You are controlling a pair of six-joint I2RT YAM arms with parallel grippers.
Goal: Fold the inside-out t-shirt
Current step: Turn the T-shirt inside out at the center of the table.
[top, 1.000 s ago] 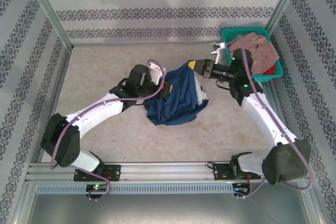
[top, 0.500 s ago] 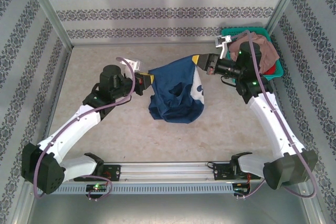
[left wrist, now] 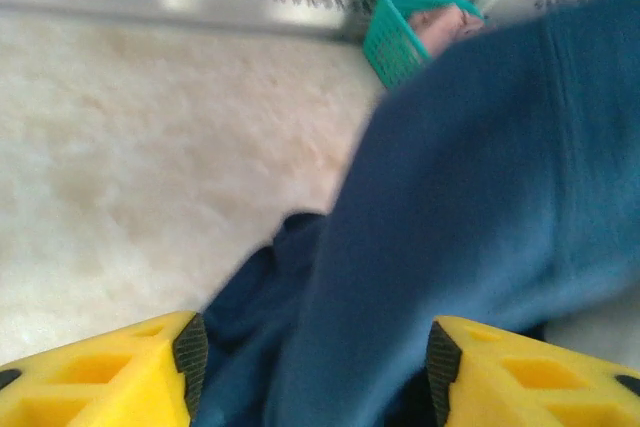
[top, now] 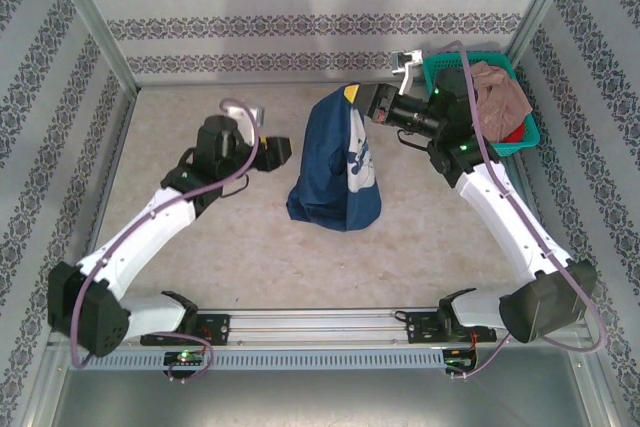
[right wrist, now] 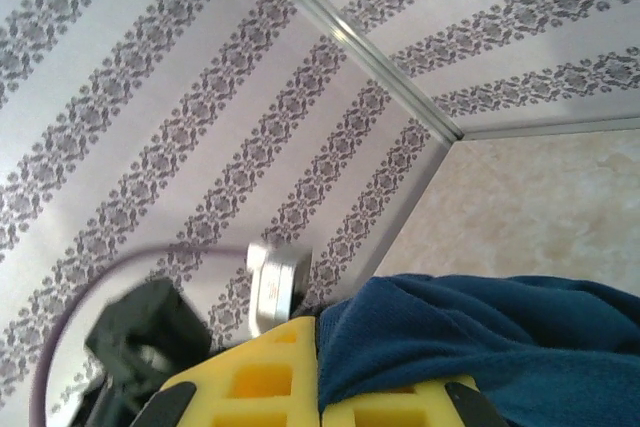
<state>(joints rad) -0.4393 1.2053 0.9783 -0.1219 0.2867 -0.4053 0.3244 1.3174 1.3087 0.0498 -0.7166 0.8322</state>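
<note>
Right arm lifts navy t-shirt above the table

The right gripper (top: 352, 97), jaws clamped on an edge of the inside-out t-shirt (top: 335, 162), holds it up at mid-table (top: 420, 237), with the lower end bunched on the surface. The left gripper (top: 283, 153) stands open and empty just beside the cloth. A teal basket (top: 495, 54) sits far right.

Bright, even light fills the overhead view. The dark navy blue cloth t-shirt (top: 338, 172) casts only a faint, soft shadow on the beige table (top: 300, 257). The left wrist view is smeared, with shirt folds and the teal plastic basket (left wrist: 400, 32) blurred. The right wrist view shows the patterned wall (right wrist: 150, 97) crisply.
</note>
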